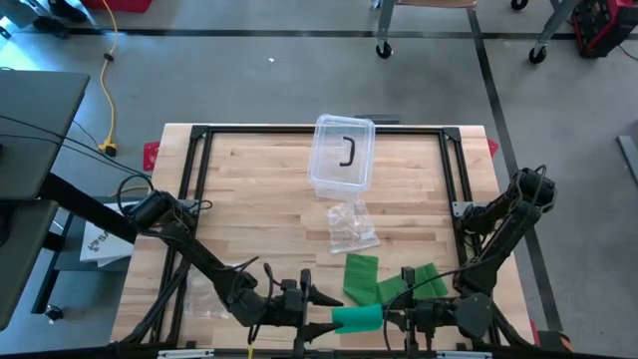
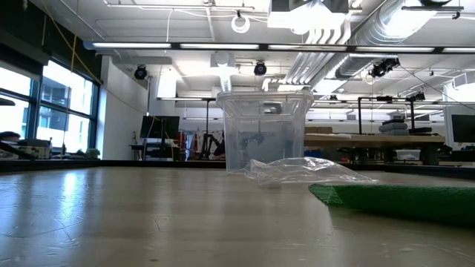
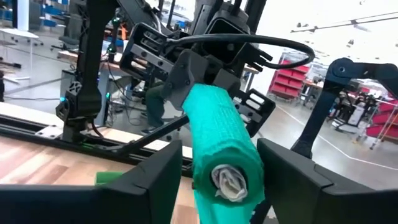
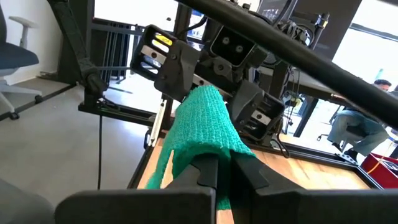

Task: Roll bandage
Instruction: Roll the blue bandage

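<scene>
A: status on the bandage roll (image 1: 356,317)?

B: It's at the near table edge, straight down from the clear plastic bin (image 1: 342,153), held up between my two grippers. Teal-green knit, coarse open weave, rolled into a fat cylinder; the white inner layers show at the end of the core in my left wrist view (image 3: 229,180).

A: grip?

B: My right gripper (image 1: 397,319) is pinched tight on one end of the roll, fingers together with fabric draped over them. My left gripper (image 1: 321,297) sits at the other end with its fingers spread either side of the roll, not clamping it.

A: loose tail?

B: A flat green strip (image 1: 379,280) lies on the wood-plank table (image 1: 259,189), between the roll and a crumpled clear plastic bag (image 1: 352,225) just below the bin.

A: anything unclear?

B: Low view shows only the strip's edge, cut off at the frame; neither gripper is visible there. There's a dark curved piece (image 1: 347,152) in the bin, can't identify it.
</scene>
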Tool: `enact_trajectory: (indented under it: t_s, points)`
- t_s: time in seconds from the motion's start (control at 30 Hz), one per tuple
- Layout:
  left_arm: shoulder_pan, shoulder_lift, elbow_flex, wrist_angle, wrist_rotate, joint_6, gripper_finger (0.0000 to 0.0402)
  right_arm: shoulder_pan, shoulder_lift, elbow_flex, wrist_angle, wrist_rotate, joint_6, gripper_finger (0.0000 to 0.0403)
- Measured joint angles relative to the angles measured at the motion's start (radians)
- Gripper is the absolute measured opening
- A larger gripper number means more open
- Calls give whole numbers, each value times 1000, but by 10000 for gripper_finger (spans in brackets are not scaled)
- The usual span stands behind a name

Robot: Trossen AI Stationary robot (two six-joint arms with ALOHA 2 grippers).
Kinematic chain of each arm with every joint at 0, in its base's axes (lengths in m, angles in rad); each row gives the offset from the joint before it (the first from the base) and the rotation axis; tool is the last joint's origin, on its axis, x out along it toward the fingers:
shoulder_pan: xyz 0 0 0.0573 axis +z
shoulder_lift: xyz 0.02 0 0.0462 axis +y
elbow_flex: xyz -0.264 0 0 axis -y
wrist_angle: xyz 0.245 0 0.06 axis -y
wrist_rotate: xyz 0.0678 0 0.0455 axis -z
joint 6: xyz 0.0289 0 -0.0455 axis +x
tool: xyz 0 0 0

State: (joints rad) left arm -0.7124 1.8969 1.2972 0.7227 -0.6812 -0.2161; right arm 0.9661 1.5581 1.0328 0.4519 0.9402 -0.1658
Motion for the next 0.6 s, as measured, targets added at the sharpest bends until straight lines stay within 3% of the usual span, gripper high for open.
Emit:
enact_trajectory:
  t_s: [0.33, 0.6]
  points:
    - [0, 0, 0, 2, 2, 0, 94, 0, 0, 0, 0, 5, 9, 17]
    - [-4, 1, 0, 30, 0, 39, 73, 0, 0, 0, 1, 21, 30, 117]
